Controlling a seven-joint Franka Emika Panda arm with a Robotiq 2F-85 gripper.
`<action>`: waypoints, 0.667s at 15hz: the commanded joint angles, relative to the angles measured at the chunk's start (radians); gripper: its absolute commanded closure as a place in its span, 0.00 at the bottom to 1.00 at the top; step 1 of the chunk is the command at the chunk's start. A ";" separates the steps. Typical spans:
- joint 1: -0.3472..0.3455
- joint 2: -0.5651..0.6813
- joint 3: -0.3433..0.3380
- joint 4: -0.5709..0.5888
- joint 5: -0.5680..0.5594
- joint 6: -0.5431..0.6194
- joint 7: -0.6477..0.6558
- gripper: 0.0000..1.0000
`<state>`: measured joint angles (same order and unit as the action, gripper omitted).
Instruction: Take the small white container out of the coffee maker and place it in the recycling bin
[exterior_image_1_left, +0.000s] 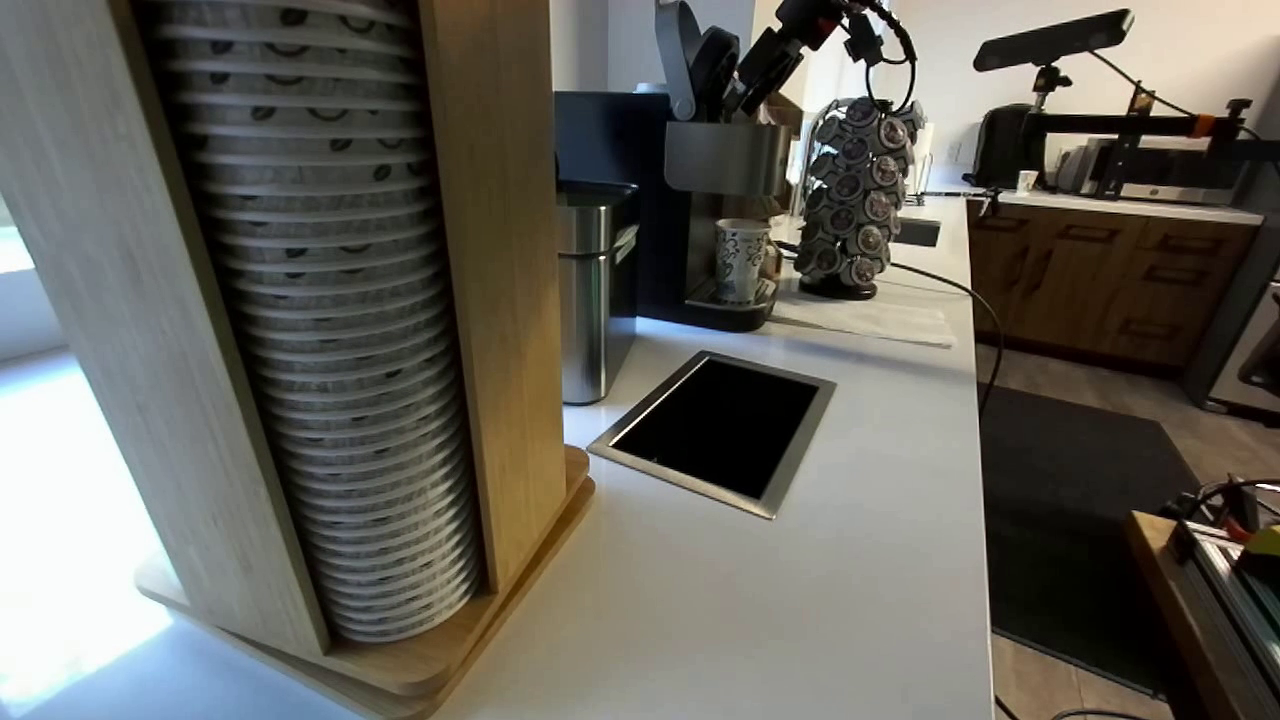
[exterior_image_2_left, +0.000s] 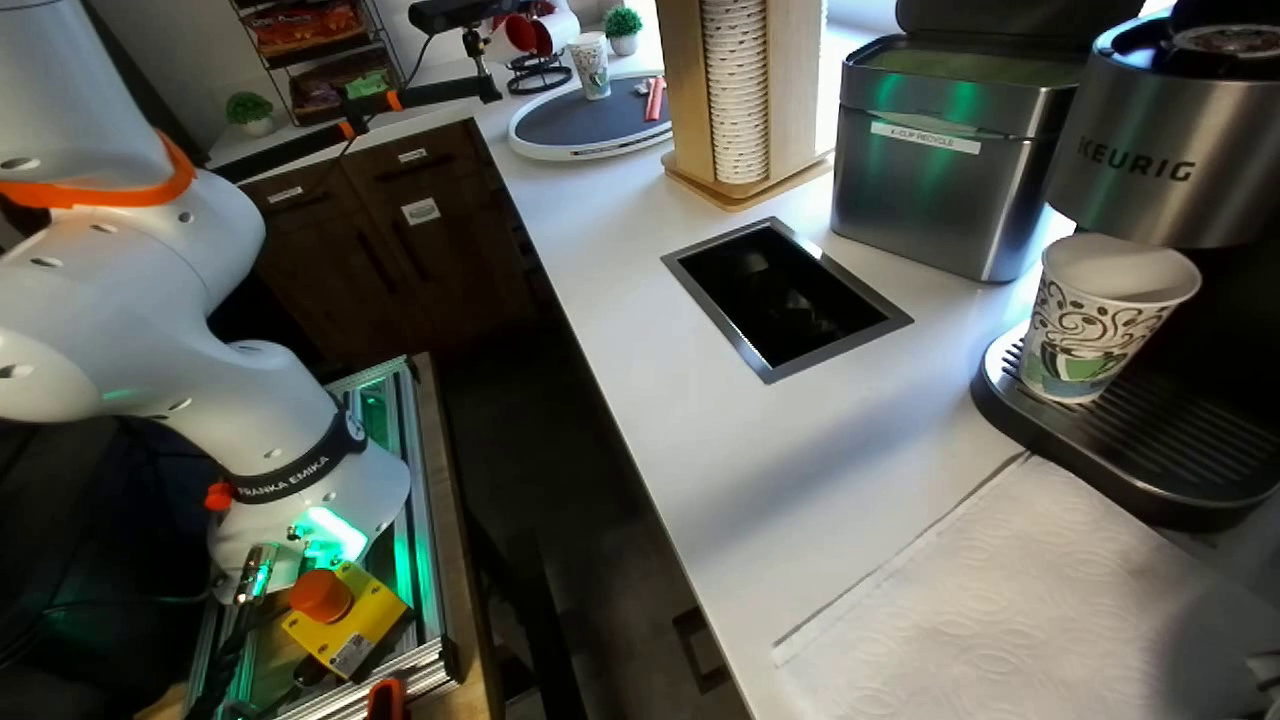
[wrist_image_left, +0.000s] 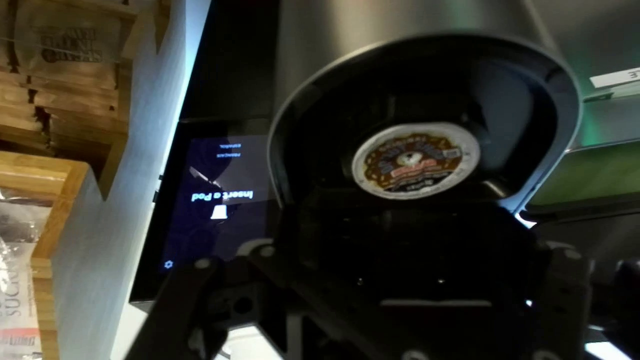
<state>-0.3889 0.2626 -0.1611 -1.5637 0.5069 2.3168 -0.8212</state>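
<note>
The coffee maker (exterior_image_1_left: 725, 160) is silver with a dark body, and its lid is raised; it also shows in an exterior view (exterior_image_2_left: 1165, 150). A small pod with a white rim and brown printed lid (wrist_image_left: 416, 161) sits in its top chamber; its cup is hidden in the holder. My gripper (exterior_image_1_left: 748, 98) is tilted down at the open top, close to the pod. In the wrist view its dark fingers (wrist_image_left: 425, 250) look spread apart, with the pod beyond them, not held. The steel recycling bin (exterior_image_2_left: 920, 195) has a K-cup recycle label and a raised lid.
A patterned paper cup (exterior_image_2_left: 1090, 330) stands on the drip tray. A pod tower (exterior_image_1_left: 855, 190) is beside the coffee maker. A rectangular counter opening (exterior_image_2_left: 735, 335) lies before the bin. A wooden cup rack (exterior_image_1_left: 505, 300), a paper towel (exterior_image_2_left: 1020, 600) and a lit screen (wrist_image_left: 215, 195) also show.
</note>
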 joint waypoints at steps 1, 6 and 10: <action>-0.025 0.023 0.025 0.038 0.030 -0.061 -0.052 0.13; -0.024 0.027 0.024 0.053 0.010 -0.079 -0.063 0.14; -0.026 0.022 0.015 0.056 -0.010 -0.094 -0.057 0.20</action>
<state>-0.3985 0.2782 -0.1474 -1.5334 0.5096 2.2710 -0.8655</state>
